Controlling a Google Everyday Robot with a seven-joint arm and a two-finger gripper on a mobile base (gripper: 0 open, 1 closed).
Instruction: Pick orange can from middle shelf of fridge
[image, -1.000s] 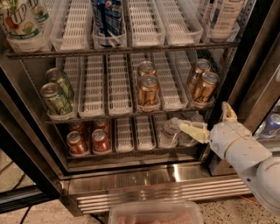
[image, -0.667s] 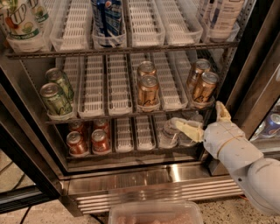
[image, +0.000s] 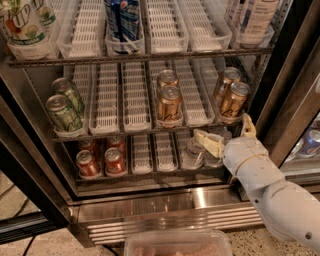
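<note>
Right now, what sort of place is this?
Probably a shop or canteen: display fridge, orange cans on its middle shelf, Pepsi bottle above. Robot's jaws open just below that shelf's right end.

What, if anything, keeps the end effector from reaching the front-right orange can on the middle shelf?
Likely nothing, so yes. The end effector hangs open just below the orange can, slightly in front of the middle shelf, and nothing stands between them.
</note>
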